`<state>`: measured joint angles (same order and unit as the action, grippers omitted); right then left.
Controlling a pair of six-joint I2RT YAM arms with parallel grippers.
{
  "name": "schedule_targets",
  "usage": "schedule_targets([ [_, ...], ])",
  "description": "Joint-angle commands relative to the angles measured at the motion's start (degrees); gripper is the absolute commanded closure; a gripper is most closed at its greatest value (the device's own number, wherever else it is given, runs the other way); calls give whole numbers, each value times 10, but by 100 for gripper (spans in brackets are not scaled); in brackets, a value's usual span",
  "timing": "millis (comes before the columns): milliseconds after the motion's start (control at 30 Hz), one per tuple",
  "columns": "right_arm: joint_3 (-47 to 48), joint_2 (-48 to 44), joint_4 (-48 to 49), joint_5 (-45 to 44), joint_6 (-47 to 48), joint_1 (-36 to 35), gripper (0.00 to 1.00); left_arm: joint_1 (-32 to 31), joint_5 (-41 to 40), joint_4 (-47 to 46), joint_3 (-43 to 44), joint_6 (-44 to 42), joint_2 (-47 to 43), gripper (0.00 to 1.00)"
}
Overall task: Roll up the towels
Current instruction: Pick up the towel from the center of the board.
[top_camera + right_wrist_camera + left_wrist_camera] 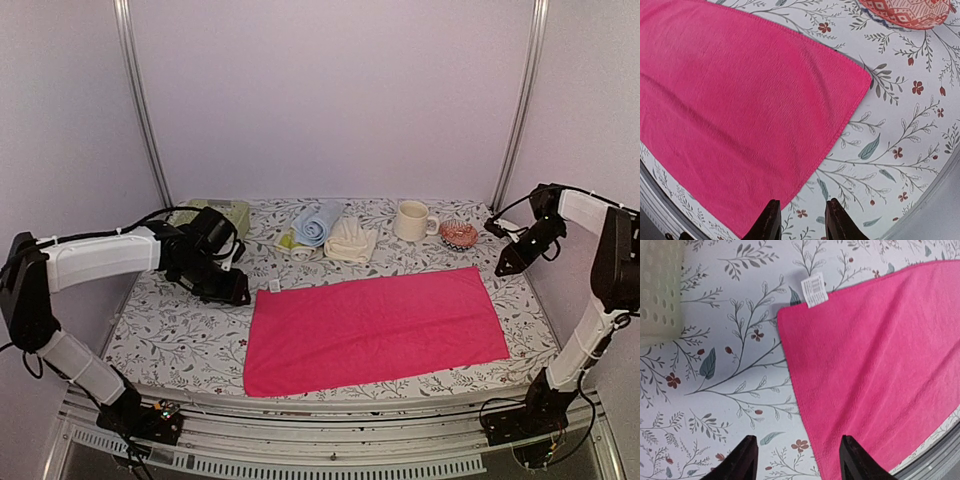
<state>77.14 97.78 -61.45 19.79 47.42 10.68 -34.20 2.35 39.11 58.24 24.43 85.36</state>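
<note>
The hot pink towel (375,328) lies spread flat in the middle of the table, its white label (815,290) at the far left corner. A rolled light blue towel (318,222), a cream-white towel (351,240) and a pale yellow-green towel (289,242) sit together at the back. My left gripper (797,460) hovers open over the pink towel's (880,355) left edge, nothing between its fingers. My right gripper (802,222) hangs open with a narrower gap above the pink towel's (740,100) right end, holding nothing.
A pale green mesh basket (222,212) stands at the back left, partly behind my left arm. A cream mug (412,220) and a small red patterned bowl (459,235) stand at the back right. The table's metal front rail (320,455) runs along the near edge.
</note>
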Motion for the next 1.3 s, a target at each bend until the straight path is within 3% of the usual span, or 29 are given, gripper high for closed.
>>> schedule_targets([
  [0, 33, 68, 80, 70, -120, 2, 65, 17, 7, -121, 6, -14, 15, 36],
  [167, 71, 146, 133, 86, -177, 1, 58, 25, 48, -184, 3, -5, 33, 34],
  [400, 117, 226, 162, 92, -211, -10, 58, 25, 51, -196, -2, -12, 55, 35],
  [800, 115, 268, 185, 64, -212, -28, 58, 28, 55, -219, -26, -18, 64, 36],
  [1000, 102, 262, 194, 69, -207, -28, 71, 36, 49, -242, -34, -13, 74, 39],
  [1167, 100, 257, 201, 74, -208, -28, 89, 54, 43, -250, -23, 4, 101, 46],
  [1267, 100, 257, 201, 86, -205, -28, 93, 61, 41, -251, -12, 13, 128, 52],
])
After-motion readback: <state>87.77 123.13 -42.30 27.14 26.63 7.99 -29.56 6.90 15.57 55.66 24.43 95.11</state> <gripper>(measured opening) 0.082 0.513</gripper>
